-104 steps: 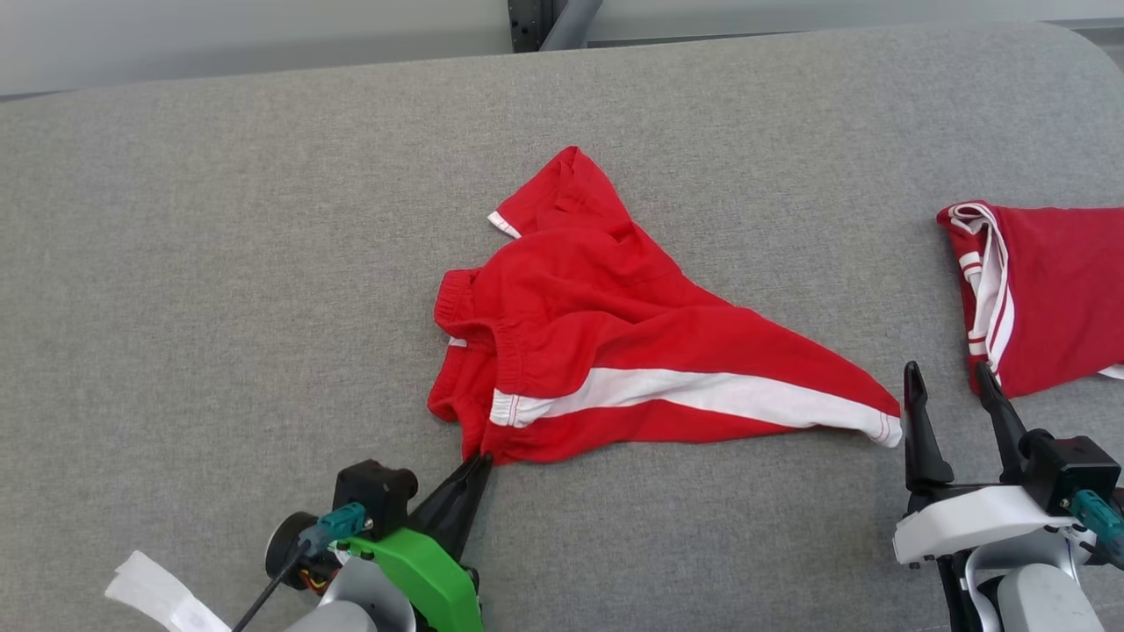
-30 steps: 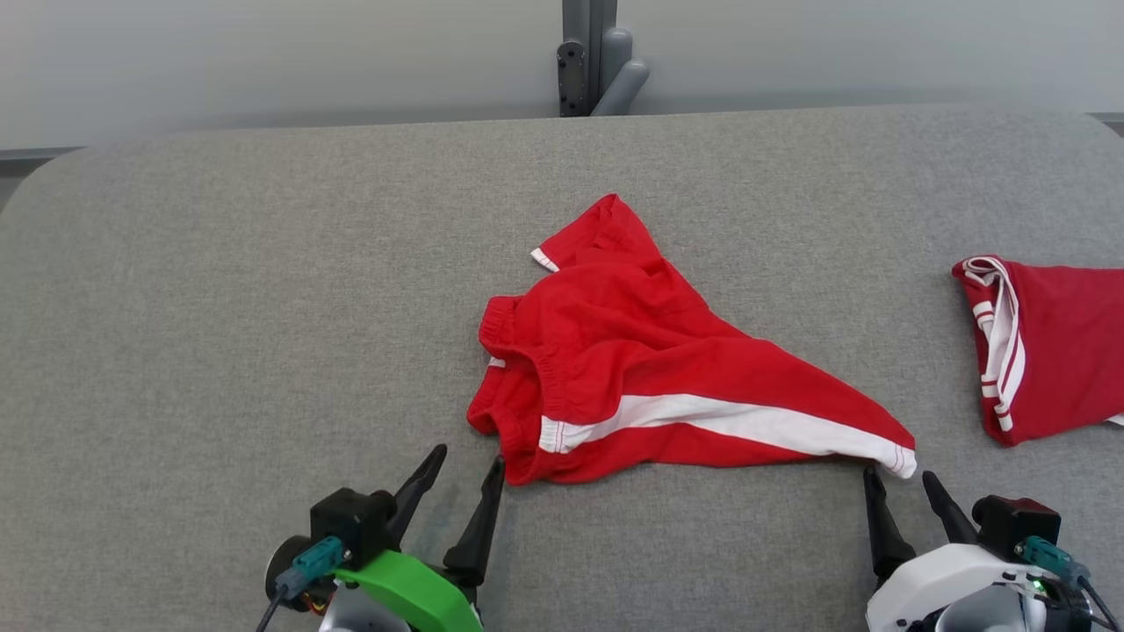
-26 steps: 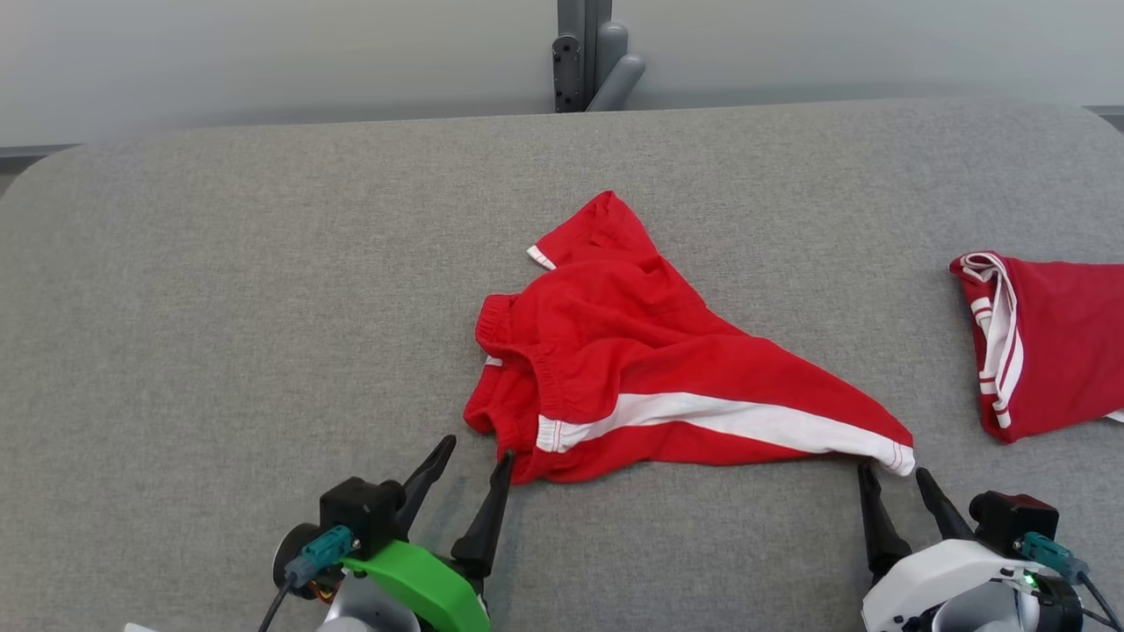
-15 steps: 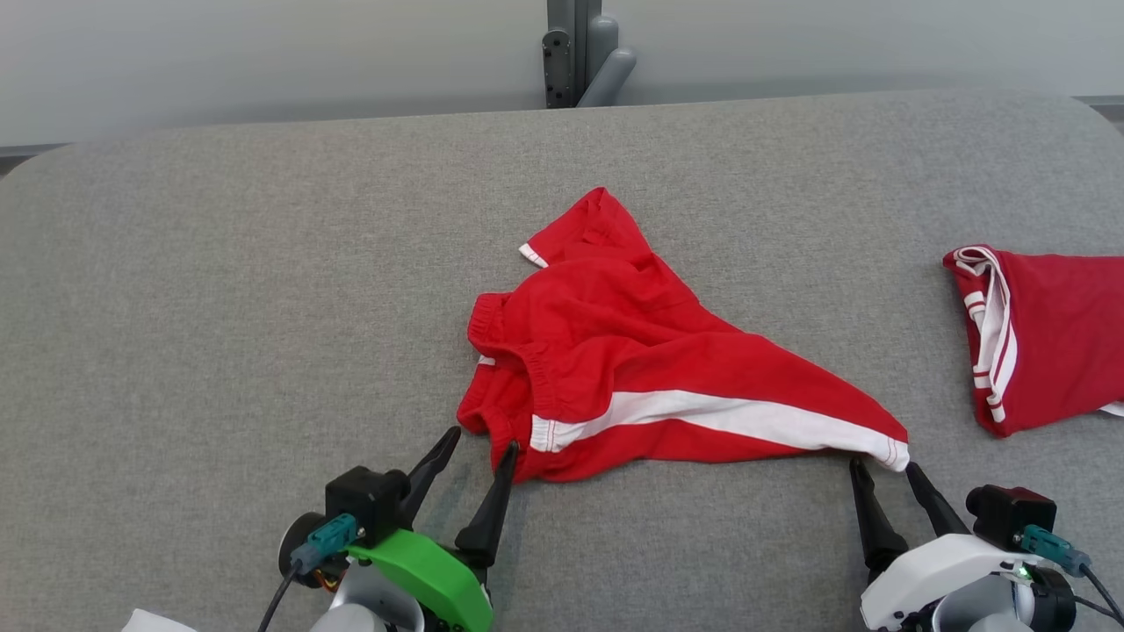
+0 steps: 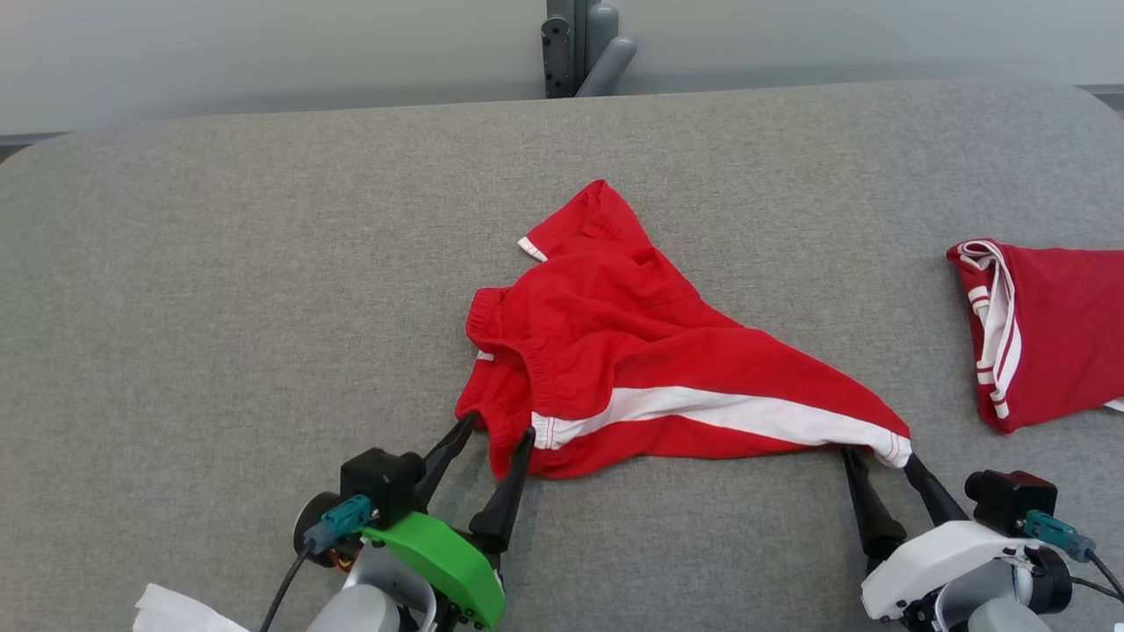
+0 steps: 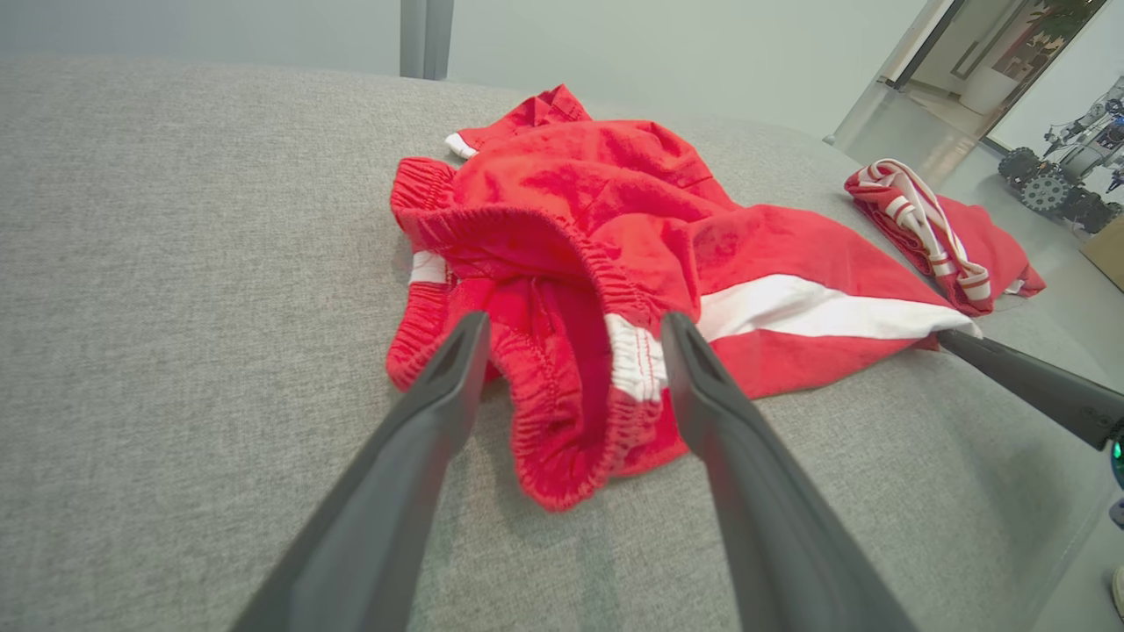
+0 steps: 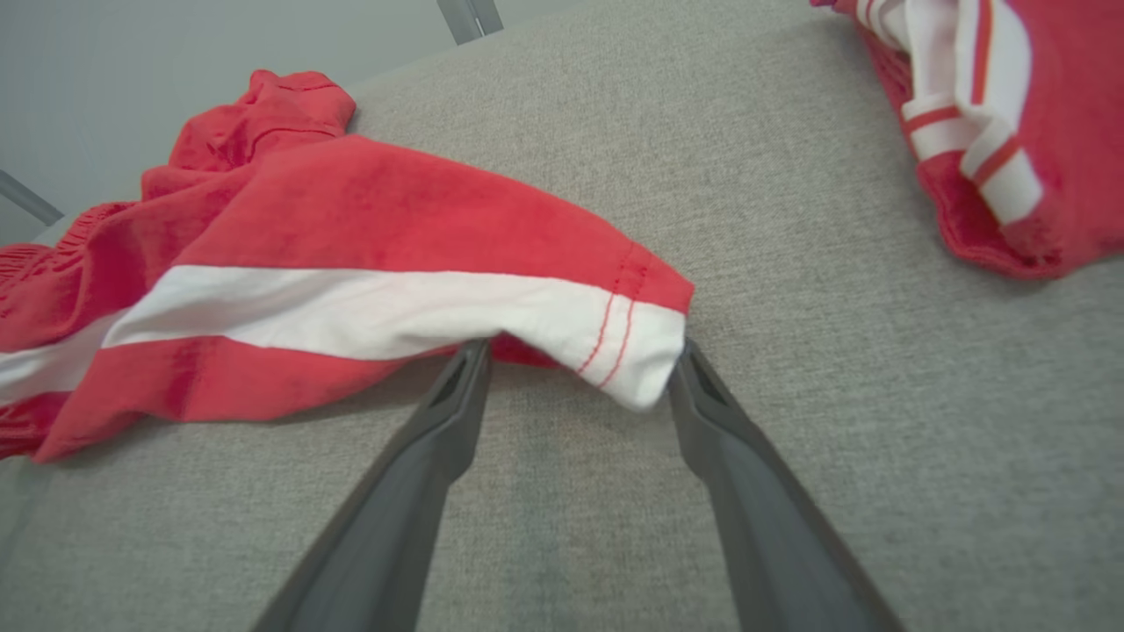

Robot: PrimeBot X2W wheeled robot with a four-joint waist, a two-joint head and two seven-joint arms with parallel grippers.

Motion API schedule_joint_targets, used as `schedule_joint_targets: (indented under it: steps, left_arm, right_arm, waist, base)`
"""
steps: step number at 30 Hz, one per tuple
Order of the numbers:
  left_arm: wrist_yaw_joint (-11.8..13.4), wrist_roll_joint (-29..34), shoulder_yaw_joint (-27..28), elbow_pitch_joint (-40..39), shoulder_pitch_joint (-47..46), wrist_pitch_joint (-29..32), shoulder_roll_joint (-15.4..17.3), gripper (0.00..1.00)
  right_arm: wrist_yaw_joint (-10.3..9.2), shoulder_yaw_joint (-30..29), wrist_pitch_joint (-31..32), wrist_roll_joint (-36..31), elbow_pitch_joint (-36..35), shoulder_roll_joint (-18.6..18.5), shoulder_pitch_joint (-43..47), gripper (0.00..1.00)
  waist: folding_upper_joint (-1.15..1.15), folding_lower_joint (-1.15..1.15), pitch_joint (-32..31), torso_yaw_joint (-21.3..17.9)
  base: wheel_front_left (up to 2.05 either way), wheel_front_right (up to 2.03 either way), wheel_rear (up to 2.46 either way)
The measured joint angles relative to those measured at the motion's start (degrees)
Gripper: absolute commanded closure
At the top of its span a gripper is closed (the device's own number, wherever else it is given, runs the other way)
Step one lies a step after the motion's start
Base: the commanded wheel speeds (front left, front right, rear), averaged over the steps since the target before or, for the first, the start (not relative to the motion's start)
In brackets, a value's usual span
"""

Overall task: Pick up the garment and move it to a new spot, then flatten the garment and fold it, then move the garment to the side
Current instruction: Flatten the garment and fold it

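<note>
Between the spread fingers of the left gripper (image 5: 499, 425): waistband of the red shorts (image 5: 632, 369). Leg hem at the tips of the right gripper (image 5: 878, 454), equally wide, nothing gripped. Shorts lie lengthwise gripper to gripper on the grey table (image 5: 219, 307).

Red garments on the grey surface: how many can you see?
2. The crumpled red shorts lie midway across the grey surface; the second red garment lies at the head view's right edge, partly cut off. Others could lie out of frame.
</note>
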Motion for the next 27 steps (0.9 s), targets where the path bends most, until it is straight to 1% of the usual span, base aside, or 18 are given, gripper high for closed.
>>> schedule_joint_targets:
  steps: [15, 22, 27]
  left_arm:
    - [0.0, -0.53, -1.44, 0.41, -0.76, -0.29, 0.38, 0.0]
    - [0.0, -3.37, -3.03, -1.66, -0.76, 2.57, 0.82, 0.0]
    - [0.01, -3.72, -3.63, -0.26, -2.12, 4.8, 1.25, 0.0]
  right_arm:
    - [0.0, 3.68, -0.69, 4.35, -0.79, -2.27, -0.78, 0.0]
    - [0.0, 5.08, -0.79, 6.21, -1.97, -4.0, -0.74, 0.0]
    - [0.0, 6.23, -0.82, 7.45, -2.25, -4.88, -0.97, 0.0]
  waist:
    - [0.0, 0.0, 0.33, -0.96]
    - [0.0, 0.0, 0.48, -1.41]
    - [0.0, 0.0, 1.04, -1.78]
  base:
    - [0.0, 0.0, 0.0]
    - [0.0, 0.0, 0.0]
    - [0.0, 0.0, 0.0]
